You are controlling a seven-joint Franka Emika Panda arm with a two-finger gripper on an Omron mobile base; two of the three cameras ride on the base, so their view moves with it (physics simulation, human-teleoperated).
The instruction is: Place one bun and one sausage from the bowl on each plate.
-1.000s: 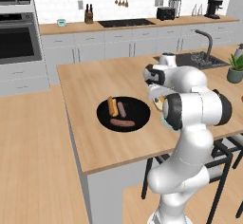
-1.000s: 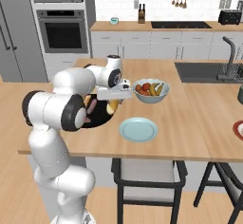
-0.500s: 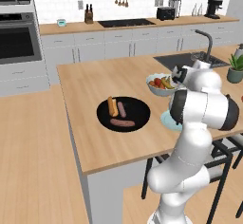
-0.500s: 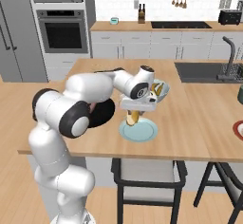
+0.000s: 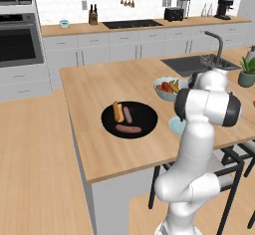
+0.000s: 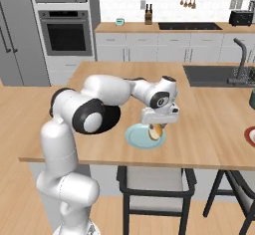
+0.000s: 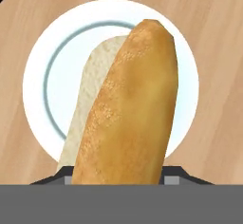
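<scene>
You have the claw (image 6: 157, 127) clamped on one bun (image 7: 124, 109), which hangs directly above the pale blue plate (image 6: 133, 137) at the near side of the tabletop (image 6: 199, 144); in the hand view the bun covers the middle of that plate, with the rim visible on both sides. Treat the bun as light, soft and easily crushed: it will likely dent under a hard squeeze and may tip once it meets the plate. Hold it across its short width near one end, as it is held now, and lower it close to the plate surface before you let go, so that it lies down rather than rolls off the rim. The black bowl (image 5: 129, 120) sits to the left of the plate, near it, and carries one more bun (image 5: 118, 111) and two sausages (image 5: 128, 128). Expect the sausages to be firmer and smoother than the bun, likely to slip or roll; take each across its middle. A white fruit bowl (image 5: 167, 88) stands just beyond the plate, on the far side; keep the arm clear of it when you swing back toward the black bowl. The red-rimmed plate (image 6: 250, 137) lies well apart at the right edge of the tabletop. Nothing stands between the bun and the blue plate.
</scene>
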